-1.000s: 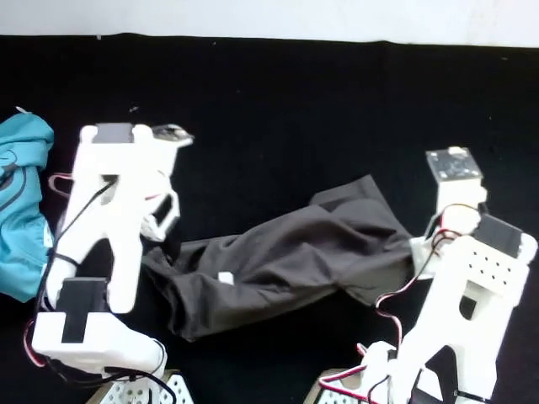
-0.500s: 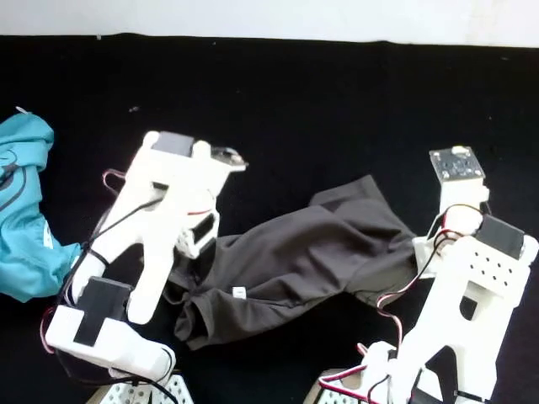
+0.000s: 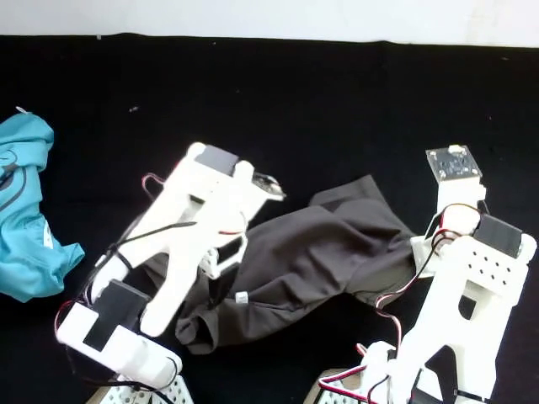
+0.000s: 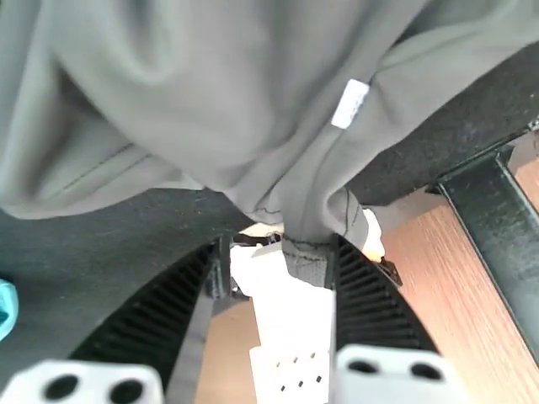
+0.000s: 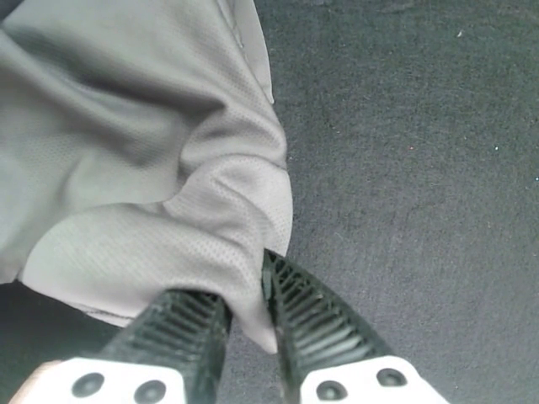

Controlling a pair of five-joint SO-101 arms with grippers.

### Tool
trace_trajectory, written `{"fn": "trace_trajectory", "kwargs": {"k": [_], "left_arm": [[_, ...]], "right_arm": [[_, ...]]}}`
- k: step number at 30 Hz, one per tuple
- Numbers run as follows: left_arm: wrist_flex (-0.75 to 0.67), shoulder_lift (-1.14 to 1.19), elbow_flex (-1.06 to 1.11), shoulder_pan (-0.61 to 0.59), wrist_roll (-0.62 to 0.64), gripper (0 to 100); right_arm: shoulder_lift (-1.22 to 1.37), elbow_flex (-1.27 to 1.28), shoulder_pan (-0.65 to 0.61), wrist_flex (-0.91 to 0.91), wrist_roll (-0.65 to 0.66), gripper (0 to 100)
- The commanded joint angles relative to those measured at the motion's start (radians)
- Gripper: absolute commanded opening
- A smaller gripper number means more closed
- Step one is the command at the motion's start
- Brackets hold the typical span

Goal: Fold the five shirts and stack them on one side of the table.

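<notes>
A dark grey shirt (image 3: 316,248) lies crumpled across the middle of the black cloth. My left gripper (image 3: 221,257) is at its left end, part open, with a bunched hem (image 4: 307,248) between the ribbed fingers (image 4: 362,290). A small white tag (image 4: 349,103) shows on the fabric near that hem. My right gripper (image 3: 418,252) sits low at the shirt's right end. In the right wrist view that gripper (image 5: 253,278) is shut on a fold of the grey mesh fabric (image 5: 152,168).
A teal shirt (image 3: 25,219) lies bunched at the table's left edge. The two white arm bases (image 3: 126,370) stand at the front edge. Black cloth (image 3: 337,101) covers the far half of the table. Wood surface (image 4: 472,303) shows beneath the left gripper.
My left arm has swung right toward the middle with its fingers part open, pushing the shirt's left end along, bunching that side inward. The right arm and the teal shirt have stayed put.
</notes>
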Motion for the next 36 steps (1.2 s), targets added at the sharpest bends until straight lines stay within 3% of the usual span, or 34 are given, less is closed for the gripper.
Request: {"fn": "trace_trajectory", "kwargs": {"k": [1,18,25,28,31,36], "left_arm": [[0.012,-0.018,0.03,0.03,-0.009,19],[0.005,-0.018,0.17,0.213,-0.006,19],[-0.161,-0.016,0.252,0.219,-0.006,19],[-0.272,-0.015,0.283,0.153,-0.005,19],[-0.385,0.024,0.274,0.008,-0.008,19],[-0.46,0.252,0.096,-0.219,-0.006,19]], "right_arm": [[-0.016,0.001,-0.007,-0.008,0.005,0.6],[-0.016,0.001,-0.008,-0.01,0.005,0.6],[-0.016,0.001,-0.007,-0.01,0.005,0.6],[-0.016,0.001,-0.007,-0.01,0.005,0.6],[-0.016,0.001,-0.007,-0.01,0.005,0.6],[-0.016,0.001,-0.007,-0.01,0.005,0.6]]}}
